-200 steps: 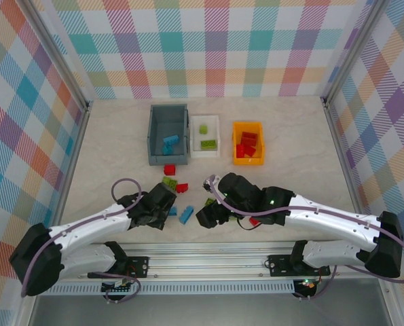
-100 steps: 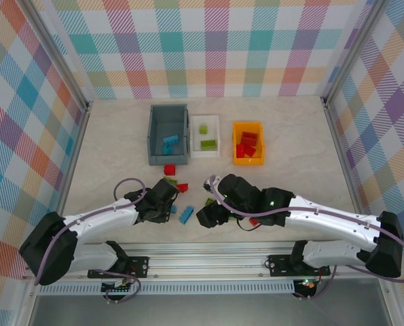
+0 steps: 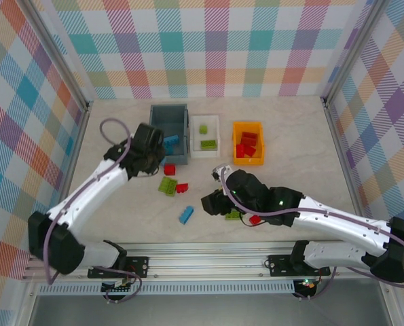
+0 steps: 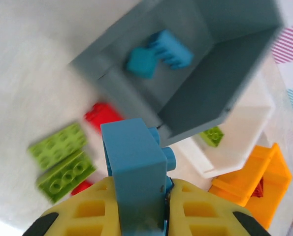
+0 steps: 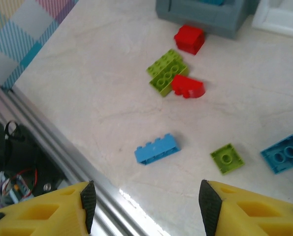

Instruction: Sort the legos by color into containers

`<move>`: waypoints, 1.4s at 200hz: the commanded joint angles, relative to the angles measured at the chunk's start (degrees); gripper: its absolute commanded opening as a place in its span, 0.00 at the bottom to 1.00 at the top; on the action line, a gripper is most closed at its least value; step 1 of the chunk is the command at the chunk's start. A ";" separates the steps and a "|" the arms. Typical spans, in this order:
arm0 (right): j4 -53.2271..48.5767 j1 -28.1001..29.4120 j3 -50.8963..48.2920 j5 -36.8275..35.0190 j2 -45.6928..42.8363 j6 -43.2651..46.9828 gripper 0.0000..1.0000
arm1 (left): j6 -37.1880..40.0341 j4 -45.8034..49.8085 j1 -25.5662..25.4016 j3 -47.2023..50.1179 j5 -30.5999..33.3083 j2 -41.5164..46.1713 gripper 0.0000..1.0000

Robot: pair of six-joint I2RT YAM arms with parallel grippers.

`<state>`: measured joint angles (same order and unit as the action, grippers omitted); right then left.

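Since a second ago, we see the left end effector (image 3: 149, 151) swung from the near edge of the table (image 3: 290, 149) to the grey bin (image 3: 168, 159), probably its near-left corner. The left wrist view has it clamping a blue brick (image 4: 134, 162). The right end effector (image 5: 146, 196) hangs wide over loose bricks (image 5: 157, 148).

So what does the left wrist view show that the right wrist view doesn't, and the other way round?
Left wrist, not right wrist: the left gripper shut on a held blue brick, blue bricks inside the grey bin, a green brick in the white bin, and the orange bin.

Right wrist, not left wrist: the open right gripper, plus a long blue brick, small green brick and square blue brick loose on the table.

Both: the grey bin's front, part of the white bin, the paired green bricks and the red bricks beside them.
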<state>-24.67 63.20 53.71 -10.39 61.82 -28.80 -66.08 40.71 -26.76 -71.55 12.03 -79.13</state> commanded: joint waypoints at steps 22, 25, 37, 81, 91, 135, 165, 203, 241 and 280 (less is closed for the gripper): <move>6.35 -3.46 3.10 -1.98 0.27 -2.43 0.61 | 24.14 8.60 3.39 -19.44 -0.73 -19.38 0.10; 6.52 -3.70 3.22 -1.92 0.35 -2.48 0.61 | 24.59 8.66 3.59 -20.43 -0.93 -20.53 0.10; 6.82 -4.54 3.78 -1.52 0.73 -2.91 0.61 | 25.98 8.84 4.68 -23.99 -2.40 -25.28 0.10; 5.72 -5.24 4.22 -0.51 1.11 -3.02 0.61 | 29.44 7.30 6.75 -31.48 -8.66 -36.99 0.11; 5.42 -5.31 3.91 -0.46 1.11 -3.09 0.61 | 30.12 7.28 6.81 -32.10 -8.78 -38.18 0.15; 2.09 -5.90 2.65 -2.16 1.46 -5.05 0.61 | 30.66 7.55 6.98 -30.36 -8.21 -36.98 0.40; -3.18 -6.46 1.78 -5.62 1.00 -8.60 0.62 | 30.66 7.82 6.96 -28.70 -7.26 -32.08 0.54; -12.72 -7.03 0.65 -11.47 -1.40 -15.01 0.62 | 29.32 8.28 6.56 -26.07 -6.42 -23.25 0.56; -20.19 -7.30 0.60 -14.47 -2.62 -18.83 0.63 | 28.62 5.31 2.00 -17.79 -6.68 -8.37 0.56; -34.11 -7.45 0.56 -13.01 1.47 -29.40 0.62 | 26.27 -1.67 -14.48 -3.02 -5.73 6.63 0.57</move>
<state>-46.57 56.14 54.96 -23.44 61.06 -49.17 -37.78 43.20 -31.62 -82.50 5.67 -78.67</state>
